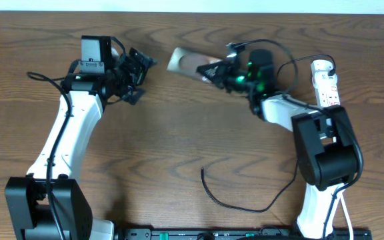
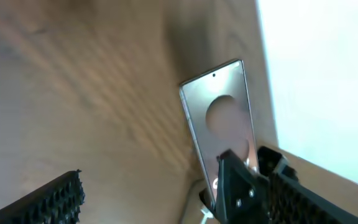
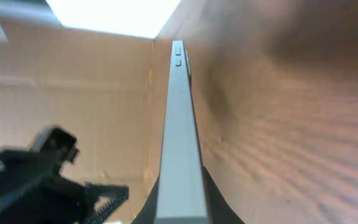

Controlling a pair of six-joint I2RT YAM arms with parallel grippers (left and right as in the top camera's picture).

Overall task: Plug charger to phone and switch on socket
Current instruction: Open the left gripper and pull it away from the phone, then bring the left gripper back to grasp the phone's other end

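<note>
Left pincer [image 1: 137, 79] gapes wide, empty; right pincer [image 1: 219, 71] clamps the phone [image 1: 185, 62] edgewise.

No legible text, brand or number from my remote station. Front of phone [image 2: 219, 115], left wrist view: pale oval patch only, any lettering there blurred past reading. Same phone [image 3: 180, 155] edge-on in right wrist view: side buttons visible, nothing I can read on them. White socket [image 1: 327, 81] at table's far right, overhead view: small red marks, too small for me to make out as signs or words.
</note>
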